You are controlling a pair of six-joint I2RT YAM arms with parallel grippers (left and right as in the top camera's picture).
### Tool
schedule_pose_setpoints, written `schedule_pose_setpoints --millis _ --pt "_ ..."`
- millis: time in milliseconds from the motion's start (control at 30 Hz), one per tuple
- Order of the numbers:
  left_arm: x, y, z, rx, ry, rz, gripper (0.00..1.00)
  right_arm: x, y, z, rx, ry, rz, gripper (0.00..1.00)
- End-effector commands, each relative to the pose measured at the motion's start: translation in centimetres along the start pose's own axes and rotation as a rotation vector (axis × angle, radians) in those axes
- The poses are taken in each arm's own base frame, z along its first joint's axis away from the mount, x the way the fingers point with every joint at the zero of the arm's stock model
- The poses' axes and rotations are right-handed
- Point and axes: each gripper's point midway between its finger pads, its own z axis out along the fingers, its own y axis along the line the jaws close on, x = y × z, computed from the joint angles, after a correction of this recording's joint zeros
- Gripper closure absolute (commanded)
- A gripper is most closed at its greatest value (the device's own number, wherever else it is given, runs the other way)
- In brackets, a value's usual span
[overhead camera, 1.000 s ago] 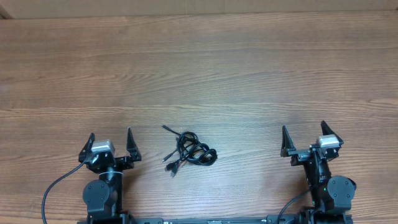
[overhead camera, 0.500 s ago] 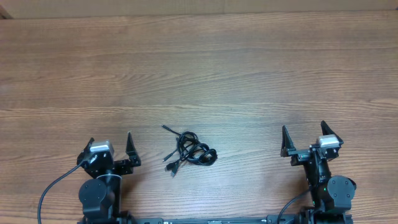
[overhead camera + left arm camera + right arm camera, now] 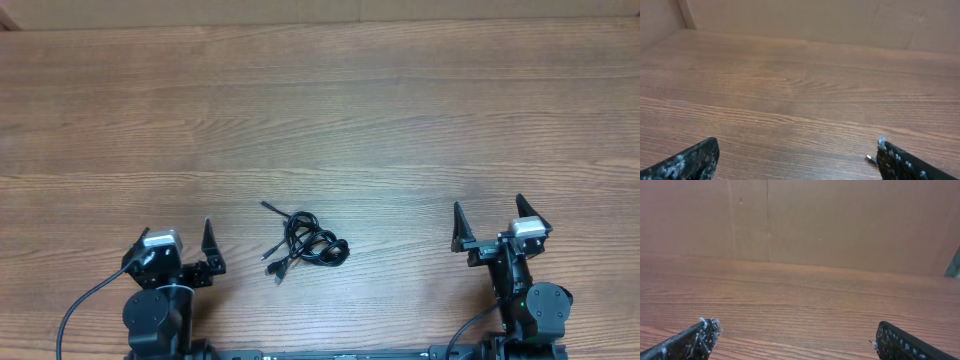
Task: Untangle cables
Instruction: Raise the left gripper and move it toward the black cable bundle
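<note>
The cables [image 3: 308, 243] are thin black cords bunched in a small knot on the wooden table, with loose plug ends reaching up-left and down-left. My left gripper [image 3: 177, 238] is open and empty, to the left of the knot. In the left wrist view my left gripper [image 3: 797, 155] frames bare wood, and one small plug tip [image 3: 871, 159] shows beside its right finger. My right gripper [image 3: 491, 217] is open and empty, well to the right of the cables. In the right wrist view my right gripper [image 3: 792, 332] shows only bare table between its fingers.
The wooden table [image 3: 320, 110] stretches far beyond the cables. A brown cardboard wall [image 3: 840, 220] stands at its far edge. Both arm bases sit at the near edge, with a thick black wire [image 3: 85, 305] running from the left arm.
My left gripper has drawn back slightly toward the near edge and turned a little. The cables and the right arm have not moved.
</note>
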Motion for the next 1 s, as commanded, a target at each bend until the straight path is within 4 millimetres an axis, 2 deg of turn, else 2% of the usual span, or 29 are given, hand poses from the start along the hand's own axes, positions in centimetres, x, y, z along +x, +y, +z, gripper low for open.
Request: schedule_pose_setpoints --millis 0,367,800,967 --pt "-0.6 0.1 -0.5 -0.003 -0.005 0.040 0.00 0.4 -0.1 0.1 0.008 0.006 -0.004 0.00" --pt "-0.4 0.4 -0.5 -0.022 0.032 0.054 0.00 0.4 -0.1 0.1 0.007 0.006 -0.004 0.00" --pt "-2.9 -0.6 1.5 0.019 0.282 0.051 0.00 0.4 -0.1 0.1 0.007 0.006 -0.004 0.00" --pt "-4.1 -1.0 1.8 0.034 0.284 0.049 0.00 0.4 -0.1 0.1 0.007 0.006 -0.004 0.00"
